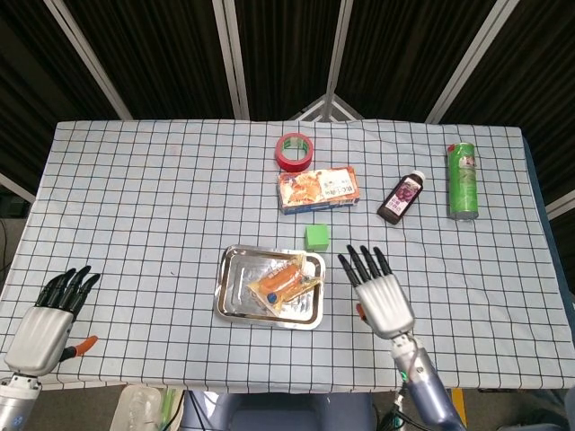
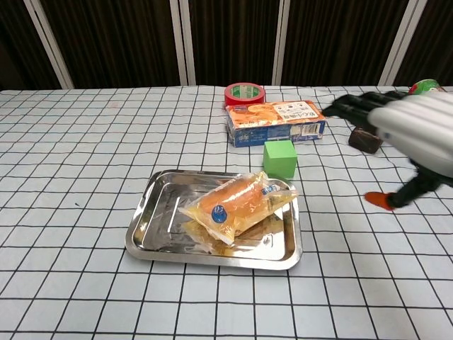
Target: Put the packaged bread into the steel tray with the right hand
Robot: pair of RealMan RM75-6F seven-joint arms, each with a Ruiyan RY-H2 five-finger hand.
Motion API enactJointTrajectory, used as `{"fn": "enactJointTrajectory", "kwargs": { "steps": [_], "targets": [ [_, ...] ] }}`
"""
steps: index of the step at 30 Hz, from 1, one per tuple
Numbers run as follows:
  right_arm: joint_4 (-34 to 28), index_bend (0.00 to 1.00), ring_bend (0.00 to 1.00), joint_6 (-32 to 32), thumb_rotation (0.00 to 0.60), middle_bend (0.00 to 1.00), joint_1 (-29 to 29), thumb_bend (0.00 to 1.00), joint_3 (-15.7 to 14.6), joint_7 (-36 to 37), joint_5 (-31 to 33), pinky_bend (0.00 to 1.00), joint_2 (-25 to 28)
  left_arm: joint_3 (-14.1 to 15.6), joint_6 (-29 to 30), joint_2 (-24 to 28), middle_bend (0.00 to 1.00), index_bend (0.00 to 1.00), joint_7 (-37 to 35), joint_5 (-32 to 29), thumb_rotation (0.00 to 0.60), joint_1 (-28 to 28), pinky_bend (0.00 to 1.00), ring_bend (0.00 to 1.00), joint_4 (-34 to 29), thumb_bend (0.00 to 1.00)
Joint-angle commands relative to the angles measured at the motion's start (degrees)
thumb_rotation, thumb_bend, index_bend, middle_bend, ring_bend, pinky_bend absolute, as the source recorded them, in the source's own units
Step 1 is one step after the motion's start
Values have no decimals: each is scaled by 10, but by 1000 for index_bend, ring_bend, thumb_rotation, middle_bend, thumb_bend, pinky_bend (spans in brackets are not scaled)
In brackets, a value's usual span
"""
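The packaged bread, an orange loaf in clear wrap, lies in the steel tray, its right end resting on the tray's right rim. My right hand hovers to the right of the tray, fingers spread, holding nothing. My left hand hovers over the table's near left corner, fingers extended and empty; the chest view does not show it.
A green cube stands just behind the tray. Further back are a snack box, a red tape roll, a dark bottle and a green can.
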Motion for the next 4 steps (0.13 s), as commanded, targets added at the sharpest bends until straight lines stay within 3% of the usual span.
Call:
{"fn": "enactJointTrajectory", "kwargs": {
  "steps": [1, 4],
  "targets": [
    [183, 0, 0, 106, 600, 0, -134, 316, -106, 208, -120, 90, 53, 3, 7, -4, 0, 0, 2, 12, 600, 1, 91, 0, 1, 65],
    [193, 0, 0, 115, 600, 0, -147, 315, -90, 236, -132, 70, 52, 4, 15, -5, 0, 0, -3, 22, 600, 2, 91, 0, 5, 66]
  ]
}}
